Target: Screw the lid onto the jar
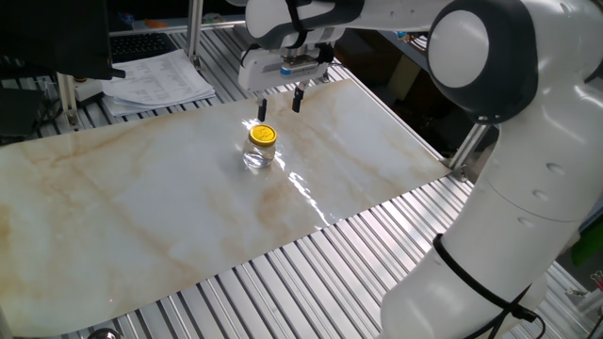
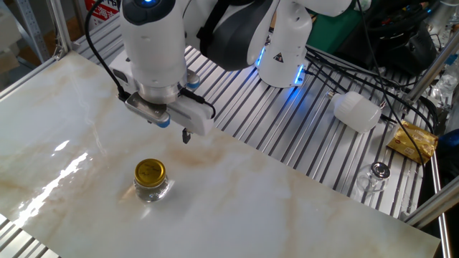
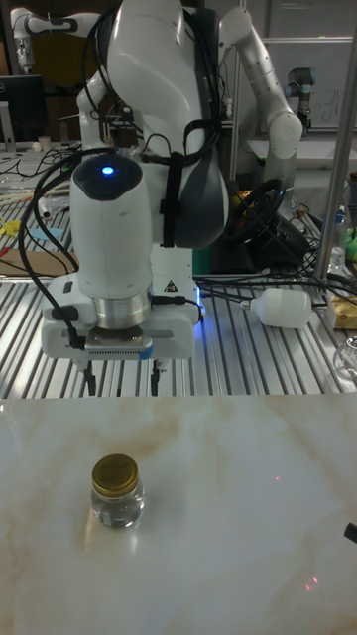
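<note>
The jar [image 1: 258, 156] is a small clear glass one standing upright on the marble board [image 1: 141, 207], with the gold lid [image 1: 264, 136] sitting on its mouth. The other fixed view shows the lid [image 2: 150, 170] flat on the jar [image 2: 152, 190], and so does the tall view, lid [image 3: 116, 473] on jar [image 3: 118, 506]. My gripper [image 1: 280, 109] hangs open and empty above the board, behind the jar and clear of it. Its fingertips [image 3: 156, 385] point down, spread wider than the lid. In the other fixed view the gripper [image 2: 176, 130] is up and to the right of the jar.
The marble board lies on a slatted aluminium table [image 1: 311, 273]. Papers [image 1: 155, 80] lie at the back left. A white light bulb [image 2: 356, 111], a small glass [image 2: 378, 172] and a gold packet [image 2: 412, 140] lie off the board at the right.
</note>
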{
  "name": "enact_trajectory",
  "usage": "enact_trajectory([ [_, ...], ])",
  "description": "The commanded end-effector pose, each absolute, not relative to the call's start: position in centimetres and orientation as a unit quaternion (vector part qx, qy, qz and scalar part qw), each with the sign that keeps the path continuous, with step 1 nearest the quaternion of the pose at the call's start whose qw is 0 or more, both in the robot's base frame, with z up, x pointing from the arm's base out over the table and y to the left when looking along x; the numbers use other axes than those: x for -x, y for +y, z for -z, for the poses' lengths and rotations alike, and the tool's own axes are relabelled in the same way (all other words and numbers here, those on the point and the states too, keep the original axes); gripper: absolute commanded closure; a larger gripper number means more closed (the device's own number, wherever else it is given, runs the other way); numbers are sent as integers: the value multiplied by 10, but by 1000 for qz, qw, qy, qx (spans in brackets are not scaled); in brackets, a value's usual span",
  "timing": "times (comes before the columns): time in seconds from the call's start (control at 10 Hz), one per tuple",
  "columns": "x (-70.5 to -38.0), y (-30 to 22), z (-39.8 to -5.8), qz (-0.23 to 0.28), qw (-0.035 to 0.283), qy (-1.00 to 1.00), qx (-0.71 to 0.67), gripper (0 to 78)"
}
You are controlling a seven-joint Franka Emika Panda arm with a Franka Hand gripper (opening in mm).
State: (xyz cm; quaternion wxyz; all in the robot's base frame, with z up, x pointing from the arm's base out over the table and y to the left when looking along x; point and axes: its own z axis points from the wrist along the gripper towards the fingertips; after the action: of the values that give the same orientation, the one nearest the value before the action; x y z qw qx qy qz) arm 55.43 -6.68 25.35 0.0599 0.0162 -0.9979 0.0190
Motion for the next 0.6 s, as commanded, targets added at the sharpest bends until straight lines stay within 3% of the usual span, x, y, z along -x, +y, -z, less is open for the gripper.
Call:
enact_trajectory([
  [0.1,-555,-67,-255,-18,56,-998,-22,2],
  [0.6,-554,-68,-256,-16,56,-998,-36,2],
])
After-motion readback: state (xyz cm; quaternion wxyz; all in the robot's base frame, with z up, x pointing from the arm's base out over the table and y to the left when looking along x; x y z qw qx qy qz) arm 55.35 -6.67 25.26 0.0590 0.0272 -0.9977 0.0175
